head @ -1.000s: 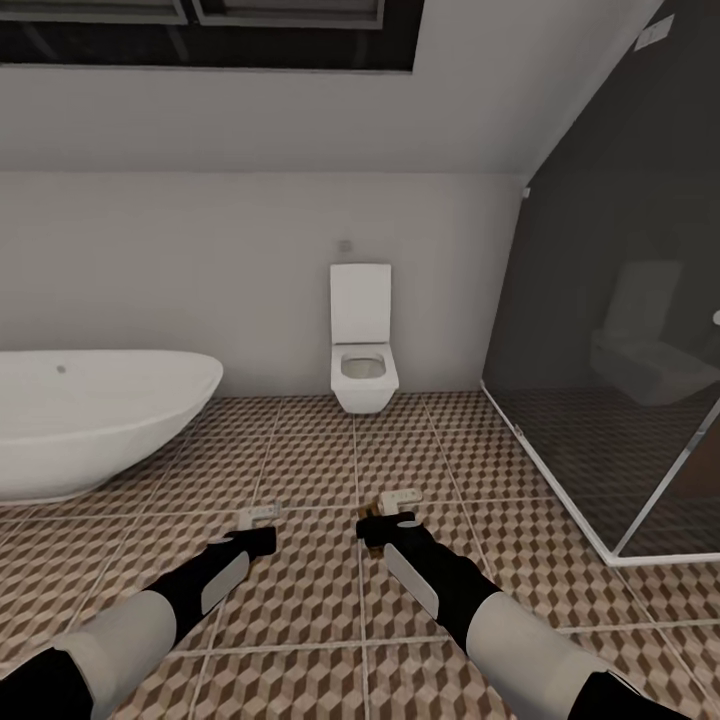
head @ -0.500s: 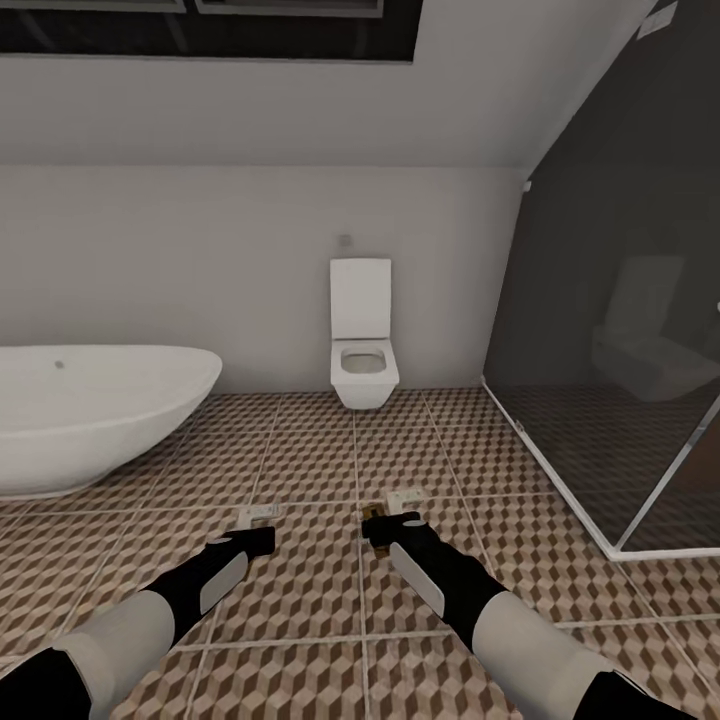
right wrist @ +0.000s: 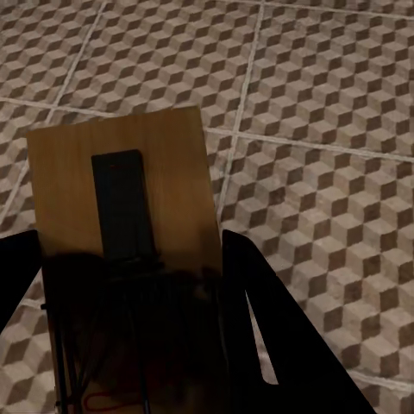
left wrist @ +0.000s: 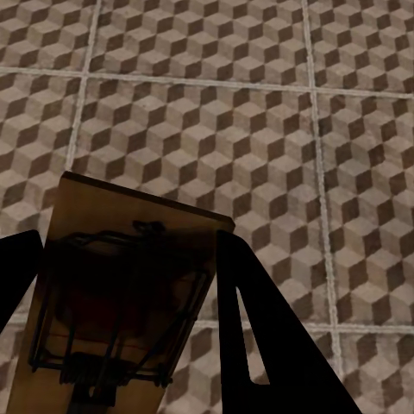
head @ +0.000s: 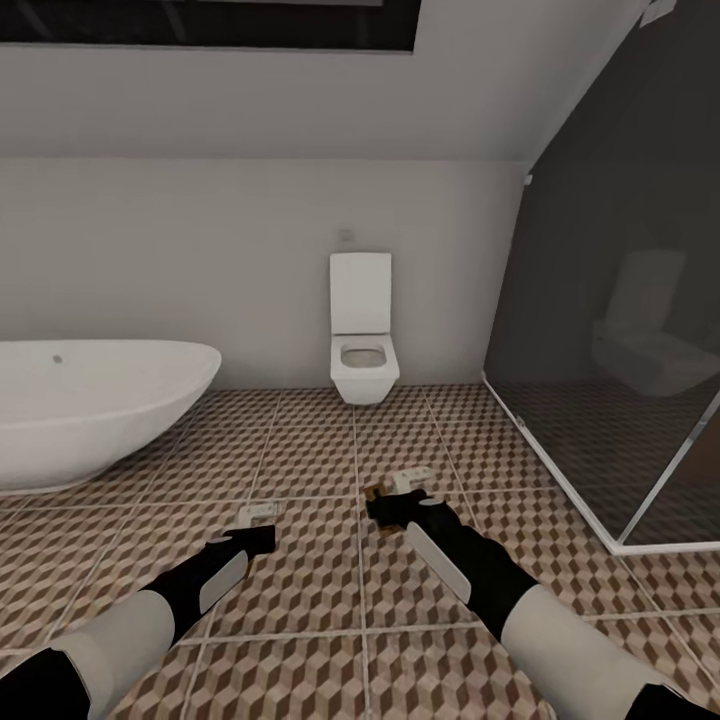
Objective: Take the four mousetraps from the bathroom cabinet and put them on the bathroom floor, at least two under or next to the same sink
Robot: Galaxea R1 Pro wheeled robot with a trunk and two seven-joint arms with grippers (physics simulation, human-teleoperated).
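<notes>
Each gripper holds a mousetrap above the bathroom floor (head: 310,570). In the left wrist view a tan mousetrap (left wrist: 121,285) with dark wire parts sits between the black fingers (left wrist: 259,328) of my left gripper (left wrist: 128,250). The right wrist view has another mousetrap (right wrist: 129,216), with a dark plate on it, in my right gripper (right wrist: 125,259). In the head view the left gripper (head: 258,515) and the right gripper (head: 405,485) hang low over the tiles. A large glossy white bathtub stands at the left. The cabinet is out of view.
A white toilet (head: 362,330) hangs on the far wall straight ahead. A smoked-glass enclosure (head: 620,330) with a white base rail (head: 560,480) closes off the right side. Cube-pattern tiles stretch between the bathtub and the glass.
The camera has shifted a little, so the room sits slightly higher in the picture. My right arm has reached a bit further forward with its mousetrap. The left arm has hardly moved.
</notes>
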